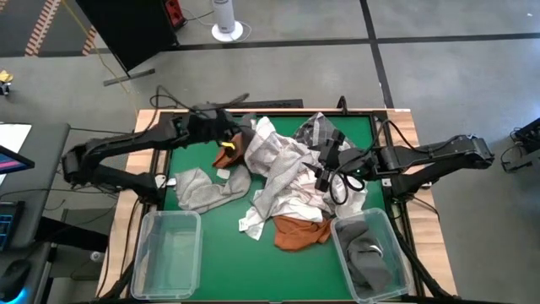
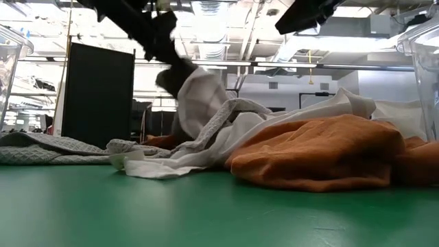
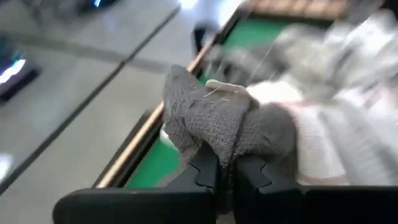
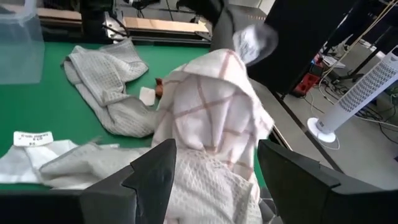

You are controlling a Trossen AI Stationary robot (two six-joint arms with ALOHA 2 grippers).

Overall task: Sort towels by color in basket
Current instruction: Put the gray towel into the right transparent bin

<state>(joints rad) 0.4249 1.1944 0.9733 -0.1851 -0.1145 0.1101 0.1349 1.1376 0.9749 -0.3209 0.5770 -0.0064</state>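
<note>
A heap of white towels [image 1: 283, 173] lies mid-table, with a white-and-grey checked towel [image 1: 316, 128] at its far side. A rust orange towel [image 1: 299, 230] lies at the near side and a light grey towel [image 1: 202, 187] to the left. One dark grey towel [image 1: 371, 257] lies in the right basket [image 1: 342, 232]. My left gripper [image 1: 229, 131] is over the heap's far left side, shut on another dark grey towel [image 3: 211, 118]. My right gripper [image 4: 214, 177] is open over the heap's right side, its fingers either side of white cloth [image 4: 211, 106]; whether they touch it I cannot tell. My left gripper pinches a bunched fold of the dark grey towel [image 3: 227, 146] between its two fingers [image 3: 208, 174]. The cloth bulges out beyond the fingertips in several layers. It is lifted off the table [image 2: 171, 75], and a white towel [image 2: 199, 96] drapes against it from the heap below.
An empty clear basket [image 1: 164, 253] stands at the near left corner, the other clear basket at the near right. Bare green table [image 1: 224, 253] shows between them. A white fan [image 1: 224, 17] and a black panel [image 1: 135, 29] stand on the floor beyond the far edge.
</note>
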